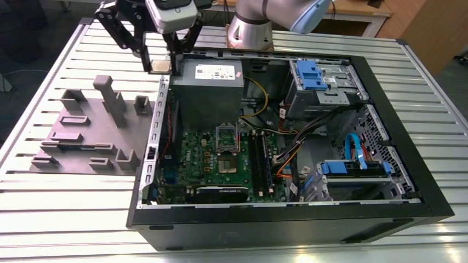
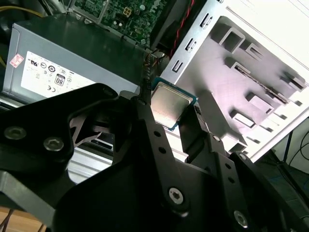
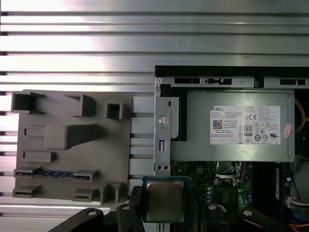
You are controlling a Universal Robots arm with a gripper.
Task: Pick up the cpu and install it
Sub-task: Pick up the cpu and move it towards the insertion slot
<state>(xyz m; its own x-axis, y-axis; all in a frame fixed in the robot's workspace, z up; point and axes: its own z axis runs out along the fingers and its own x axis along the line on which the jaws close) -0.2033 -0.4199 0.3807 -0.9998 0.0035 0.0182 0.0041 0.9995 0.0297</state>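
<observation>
The cpu point(image 1: 159, 67) is a small square chip with a silvery top. My gripper point(image 1: 161, 61) is shut on it and holds it in the air above the open computer case's wall on the exterior view's left, near the grey power supply point(image 1: 208, 82). In both wrist views the cpu point(image 2: 169, 104) point(image 3: 165, 200) sits clamped between the black fingers point(image 2: 145, 121) by its edges. The motherboard's metal-framed socket point(image 1: 227, 147) lies lower inside the case, well away from the chip, and looks empty.
The open black computer case point(image 1: 409, 164) lies on a slatted metal table point(image 1: 66, 192). A grey fixture point(image 1: 87, 129) with upright blocks stands on the exterior view's left of the case. Cables, blue drive brackets point(image 1: 354, 169) and memory slots crowd the case interior.
</observation>
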